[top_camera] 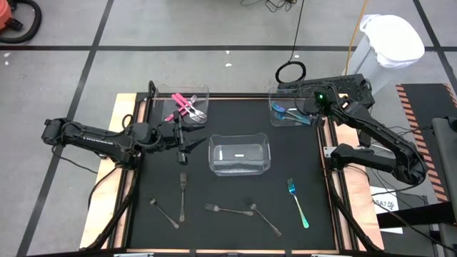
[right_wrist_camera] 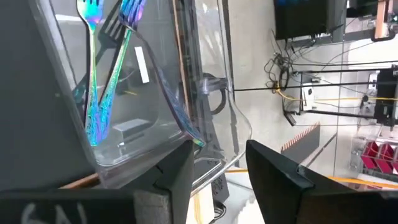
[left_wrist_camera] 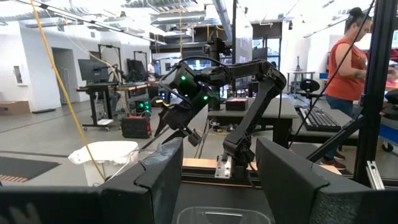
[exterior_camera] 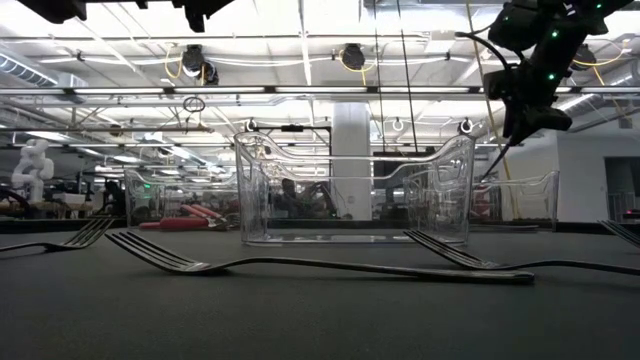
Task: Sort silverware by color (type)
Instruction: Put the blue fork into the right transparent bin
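The black table mat (top_camera: 235,228) fills the centre of the high view, with wooden edging at both sides.

Left arm reaches in from the left edge of the high view; left gripper (top_camera: 183,148) sits left of centre, just below the upper-left bin. In the left wrist view its two dark fingers (left_wrist_camera: 155,180) stand spread, with nothing between them.

Right arm enters from the right edge; right gripper (top_camera: 311,114) is at the upper right, over the right end of the upper-right bin. In the right wrist view its fingers (right_wrist_camera: 177,180) are apart, with only the bin's clear wall seen past the gap.

Three clear plastic bins:
- centre bin (top_camera: 240,168), holding no silverware that I can make out;
- upper-left bin (top_camera: 161,107), holding the pink-handled pieces (top_camera: 187,107);
- upper-right bin (top_camera: 274,96), holding iridescent blue-teal forks (right_wrist_camera: 99,93), which lean on its wall.

Loose on the mat, lower half of the high view:
- one iridescent fork (top_camera: 298,203), lower right, well apart from the rest;
- grey fork (top_camera: 182,194), lower left, running up-down;
- grey fork (top_camera: 228,210), lower centre;
- grey piece (top_camera: 163,212), far lower left, type unclear;
- grey fork (top_camera: 264,218), just beside the centre fork's handle; cannot tell if they touch.
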Motion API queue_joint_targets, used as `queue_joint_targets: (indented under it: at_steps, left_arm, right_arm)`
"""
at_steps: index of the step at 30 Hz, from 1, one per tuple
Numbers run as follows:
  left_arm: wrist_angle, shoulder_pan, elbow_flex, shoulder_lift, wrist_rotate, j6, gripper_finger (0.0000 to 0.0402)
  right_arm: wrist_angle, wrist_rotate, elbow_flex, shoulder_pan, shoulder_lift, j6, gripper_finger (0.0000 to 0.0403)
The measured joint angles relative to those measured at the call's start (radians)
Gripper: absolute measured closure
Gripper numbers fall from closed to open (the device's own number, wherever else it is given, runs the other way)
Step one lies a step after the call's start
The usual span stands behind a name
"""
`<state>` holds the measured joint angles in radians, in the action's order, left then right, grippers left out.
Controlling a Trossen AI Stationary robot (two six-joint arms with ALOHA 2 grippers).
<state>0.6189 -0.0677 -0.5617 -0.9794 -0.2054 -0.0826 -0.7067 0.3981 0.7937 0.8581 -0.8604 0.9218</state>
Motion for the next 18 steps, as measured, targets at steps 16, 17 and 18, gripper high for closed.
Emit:
queue_joint_targets:
  at_steps: [16,17,18]
  left_arm:
    - [-0.003,0.0,0.0,0.0,0.0,0.0,0.0199]
    - [-0.003,0.0,0.0,0.0,0.0,0.0,0.0199]
    - [-0.003,0.0,0.0,0.0,0.0,0.0,0.0199]
  right_arm:
    - [0.049,0.077,0.0,-0.013,-0.01,-0.022,0.0259]
    - [0.049,0.077,0.0,-0.014,-0.01,-0.021,0.0259]
    - [0.049,0.076,0.0,-0.014,-0.01,-0.022,0.0259]
